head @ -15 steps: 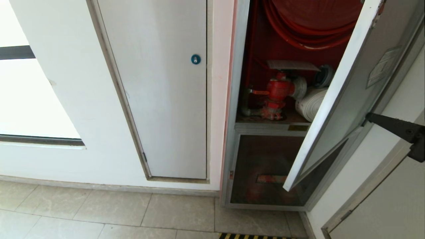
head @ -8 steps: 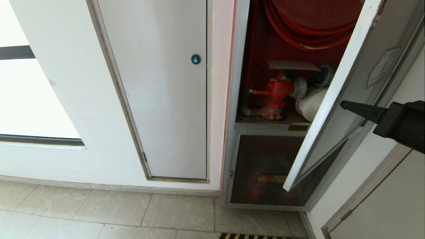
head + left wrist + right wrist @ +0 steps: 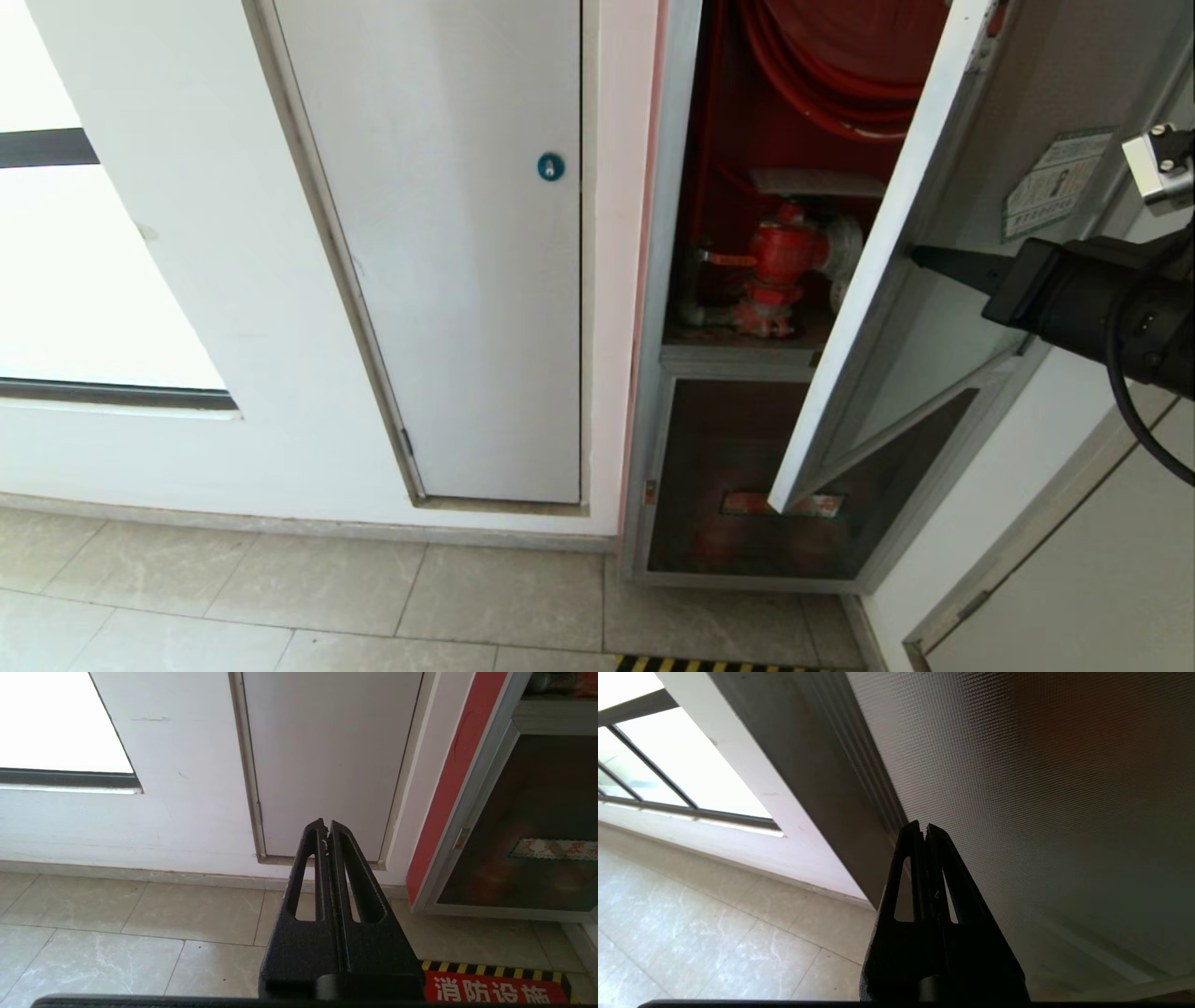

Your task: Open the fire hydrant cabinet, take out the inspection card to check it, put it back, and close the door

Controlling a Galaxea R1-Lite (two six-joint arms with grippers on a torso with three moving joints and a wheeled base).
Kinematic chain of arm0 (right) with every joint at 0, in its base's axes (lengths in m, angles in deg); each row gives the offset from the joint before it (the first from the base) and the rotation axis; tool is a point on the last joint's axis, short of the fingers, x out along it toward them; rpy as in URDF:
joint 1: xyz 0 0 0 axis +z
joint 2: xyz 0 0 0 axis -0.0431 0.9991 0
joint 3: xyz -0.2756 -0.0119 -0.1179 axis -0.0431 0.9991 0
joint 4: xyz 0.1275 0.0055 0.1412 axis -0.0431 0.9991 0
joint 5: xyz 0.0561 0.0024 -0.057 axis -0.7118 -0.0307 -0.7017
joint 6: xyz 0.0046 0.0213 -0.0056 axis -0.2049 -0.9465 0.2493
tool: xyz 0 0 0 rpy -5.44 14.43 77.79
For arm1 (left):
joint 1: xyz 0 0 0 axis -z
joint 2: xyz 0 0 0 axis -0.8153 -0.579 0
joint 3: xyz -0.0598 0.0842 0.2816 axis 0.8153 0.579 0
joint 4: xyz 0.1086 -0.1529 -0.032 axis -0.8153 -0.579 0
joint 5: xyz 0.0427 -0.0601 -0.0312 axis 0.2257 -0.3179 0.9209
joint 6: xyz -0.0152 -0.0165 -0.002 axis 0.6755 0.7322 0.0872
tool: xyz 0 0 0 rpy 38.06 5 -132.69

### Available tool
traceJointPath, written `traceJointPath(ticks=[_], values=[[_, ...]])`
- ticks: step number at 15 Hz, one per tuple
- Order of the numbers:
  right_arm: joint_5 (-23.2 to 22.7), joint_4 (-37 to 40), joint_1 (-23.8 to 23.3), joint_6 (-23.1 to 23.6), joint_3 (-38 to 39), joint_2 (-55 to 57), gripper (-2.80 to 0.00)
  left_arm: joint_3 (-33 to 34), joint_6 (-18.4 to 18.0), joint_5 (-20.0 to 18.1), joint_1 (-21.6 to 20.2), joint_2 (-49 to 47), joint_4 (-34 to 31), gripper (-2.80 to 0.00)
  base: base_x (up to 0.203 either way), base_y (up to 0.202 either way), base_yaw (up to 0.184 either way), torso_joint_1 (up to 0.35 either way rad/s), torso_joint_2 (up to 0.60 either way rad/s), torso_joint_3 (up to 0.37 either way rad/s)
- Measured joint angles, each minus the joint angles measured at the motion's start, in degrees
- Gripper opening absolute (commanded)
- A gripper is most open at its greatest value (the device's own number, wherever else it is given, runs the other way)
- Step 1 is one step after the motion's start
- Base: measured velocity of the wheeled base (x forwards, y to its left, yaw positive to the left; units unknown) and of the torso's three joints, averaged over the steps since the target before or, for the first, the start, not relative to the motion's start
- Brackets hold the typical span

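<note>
Both grippers closed, empty; right gripper (image 3: 920,254) tips against glass of half-open door (image 3: 943,308); left gripper (image 3: 326,830) parked low facing white panel (image 3: 327,756)

My right claw (image 3: 920,255) presses its tip against the outer face of the half-open door (image 3: 943,308), right of the fire hydrant cabinet (image 3: 747,280). The white panel (image 3: 448,261) stands left of the cabinet.

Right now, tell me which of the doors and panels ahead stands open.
The door of the fire hydrant cabinet, glass in an aluminium frame, swung out with the shut right gripper at its glass. The white panel with the blue lock sits flush and closed.
</note>
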Motion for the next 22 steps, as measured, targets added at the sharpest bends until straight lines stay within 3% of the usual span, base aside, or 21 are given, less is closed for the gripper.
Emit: traceJointPath(ticks=[22], values=[[0.5,0.4,2.2,0.2,-32.1,32.6,-2.8,0.0,0.0,0.0,0.0,0.0,0.0,-2.8,0.0,0.0,0.0,0.0,0.0,0.0]])
